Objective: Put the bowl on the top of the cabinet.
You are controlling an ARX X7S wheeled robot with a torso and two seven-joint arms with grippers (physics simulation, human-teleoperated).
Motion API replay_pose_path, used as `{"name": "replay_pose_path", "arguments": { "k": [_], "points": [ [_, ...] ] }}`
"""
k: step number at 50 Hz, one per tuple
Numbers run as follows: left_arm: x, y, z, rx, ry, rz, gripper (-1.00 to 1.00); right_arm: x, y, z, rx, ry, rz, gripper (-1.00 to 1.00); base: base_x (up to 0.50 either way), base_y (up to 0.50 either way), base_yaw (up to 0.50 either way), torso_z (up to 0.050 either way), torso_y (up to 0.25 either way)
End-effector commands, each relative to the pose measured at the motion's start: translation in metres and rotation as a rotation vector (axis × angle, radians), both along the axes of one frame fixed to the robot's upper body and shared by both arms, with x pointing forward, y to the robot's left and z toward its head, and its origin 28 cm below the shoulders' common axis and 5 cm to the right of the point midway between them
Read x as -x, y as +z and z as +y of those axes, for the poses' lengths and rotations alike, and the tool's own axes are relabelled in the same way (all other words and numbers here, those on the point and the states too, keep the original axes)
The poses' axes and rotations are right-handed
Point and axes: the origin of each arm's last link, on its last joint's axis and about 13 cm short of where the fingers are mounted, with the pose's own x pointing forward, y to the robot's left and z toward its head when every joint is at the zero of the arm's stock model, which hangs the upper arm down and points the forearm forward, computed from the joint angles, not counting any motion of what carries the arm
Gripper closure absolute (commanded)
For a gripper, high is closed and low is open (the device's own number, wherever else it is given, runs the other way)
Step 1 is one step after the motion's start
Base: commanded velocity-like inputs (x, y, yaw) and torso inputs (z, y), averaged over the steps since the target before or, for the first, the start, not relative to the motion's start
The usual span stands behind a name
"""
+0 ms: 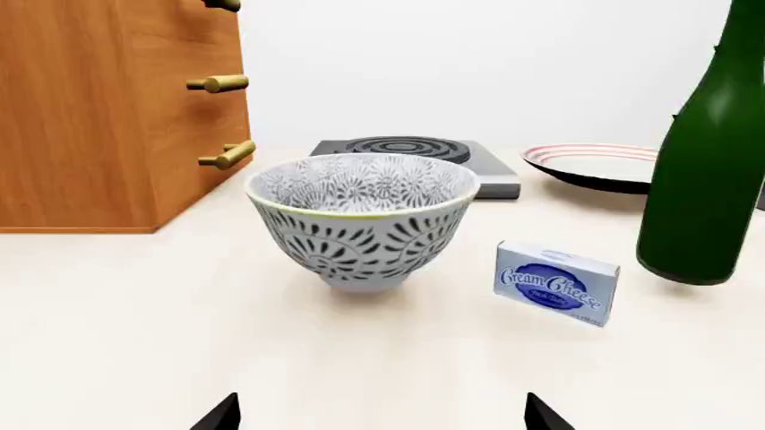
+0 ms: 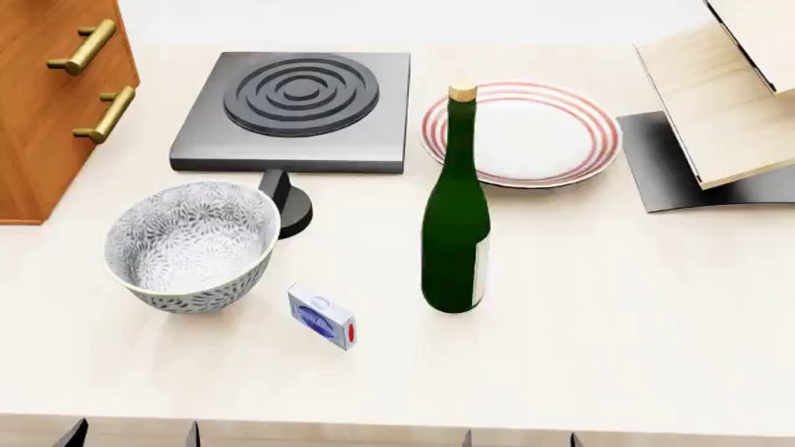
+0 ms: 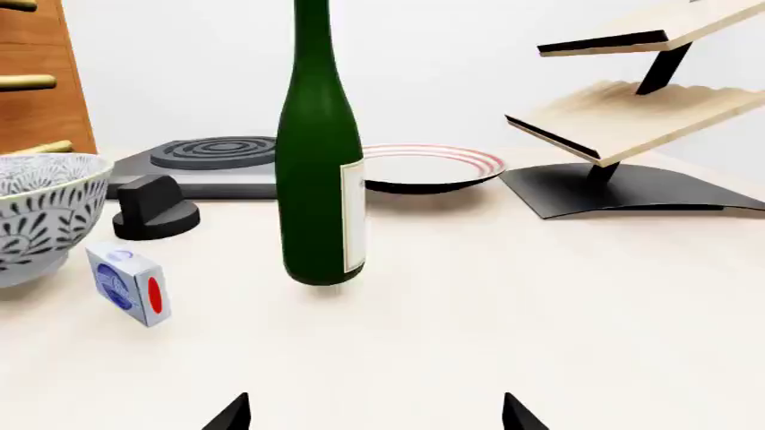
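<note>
The bowl (image 2: 193, 244), white with a dense grey-black floral pattern, stands upright on the pale table at the left. In the left wrist view the bowl (image 1: 362, 219) is straight ahead of my open left gripper (image 1: 382, 414), still well apart from it. The orange-brown cabinet (image 2: 50, 102) with brass handles rises behind and left of the bowl; its top is out of view. My right gripper (image 3: 374, 414) is open and empty, facing the bottle, with the bowl (image 3: 42, 210) off to one side. In the head view both grippers' tips only peek in at the table's near edge.
A tall green bottle (image 2: 455, 223) stands mid-table, with a small cream cheese box (image 2: 322, 317) between it and the bowl. Behind are a grey stove burner (image 2: 298, 107) with its black knob (image 2: 289, 200), a red-ringed plate (image 2: 534, 135), and a pale slanted wood rack (image 2: 733, 93).
</note>
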Motion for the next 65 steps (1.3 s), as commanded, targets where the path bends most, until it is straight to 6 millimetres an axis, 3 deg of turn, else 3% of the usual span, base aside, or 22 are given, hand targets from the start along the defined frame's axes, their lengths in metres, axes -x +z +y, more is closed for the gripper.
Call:
{"name": "replay_pose_path", "arguments": {
  "k": [1, 15, 21, 28, 38, 65],
  "points": [
    [0.000, -0.001, 0.000, 0.000, 0.000, 0.000, -1.00, 0.000, 0.000, 0.001, 0.000, 0.000, 0.000, -1.00, 0.00, 0.00, 0.00, 0.000, 0.000],
    [0.002, 0.008, 0.001, -0.011, 0.028, -0.039, -1.00, -0.005, 0.004, -0.003, -0.023, -0.007, 0.011, -1.00, 0.00, 0.00, 0.00, 0.000, 0.000],
    [0.003, 0.027, 0.002, -0.025, 0.036, -0.081, -1.00, -0.004, 0.020, -0.002, -0.013, -0.010, -0.016, -1.00, 0.00, 0.00, 0.00, 0.000, 0.000],
    [0.006, 0.063, 0.000, -0.040, 0.028, -0.158, -1.00, 0.000, 0.060, -0.004, -0.016, 0.003, -0.100, -1.00, 0.00, 0.00, 0.00, 0.000, 0.000],
    [0.005, 0.083, -0.001, -0.051, 0.033, -0.192, -1.00, 0.002, 0.078, -0.003, 0.011, 0.022, -0.149, -1.00, 0.00, 0.00, 0.00, 0.000, 0.000],
    [0.003, 0.093, -0.004, -0.061, 0.023, -0.206, -1.00, 0.000, 0.088, -0.008, -0.018, -0.001, -0.179, -1.00, 0.00, 0.00, 0.00, 0.000, 0.000]
  ]
}}
